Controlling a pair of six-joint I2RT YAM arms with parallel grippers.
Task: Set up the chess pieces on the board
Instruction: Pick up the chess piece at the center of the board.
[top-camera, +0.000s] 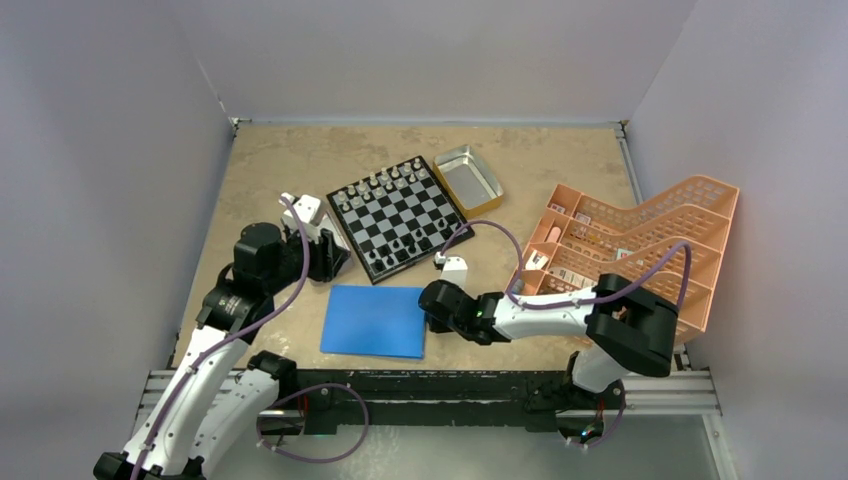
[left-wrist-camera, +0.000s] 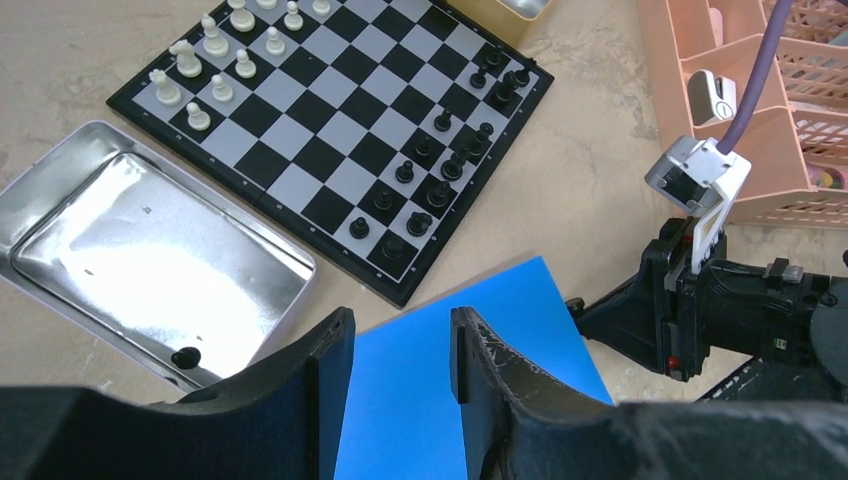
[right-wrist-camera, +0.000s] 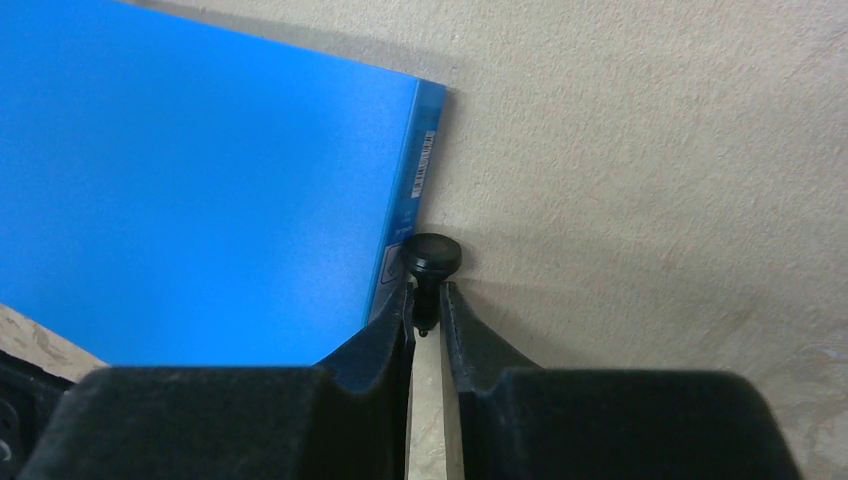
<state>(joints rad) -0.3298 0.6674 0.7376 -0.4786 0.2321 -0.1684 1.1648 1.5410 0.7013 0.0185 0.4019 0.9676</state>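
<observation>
Pinching a black chess piece (right-wrist-camera: 431, 258) beside the blue flat box.
At left, the left gripper (left-wrist-camera: 400, 330) hangs, jaws apart and empty, near the metal tray (left-wrist-camera: 150, 240) holding one black piece (left-wrist-camera: 185, 356); the board (left-wrist-camera: 330, 150) lies in the middle; the right gripper (right-wrist-camera: 425, 300) is clamped on its piece just at the box's edge, whose small label (right-wrist-camera: 418, 165) cannot be read.

Bench (right-wrist-camera: 650, 150) was matt, mottled beige, stone-look. Blue flat box: smooth, matt, paper or thin plastic, couldn't tell. Tray (left-wrist-camera: 150, 250): bare shiny metal, mirror-bright. Board (left-wrist-camera: 330, 130) had a slight sheen. Black piece (right-wrist-camera: 431, 257) at my right hand (right-wrist-camera: 426, 297) looked smooth, plastic. Fingers (left-wrist-camera: 495, 370) of my left hand (left-wrist-camera: 400, 350): matt black, scuffed.
</observation>
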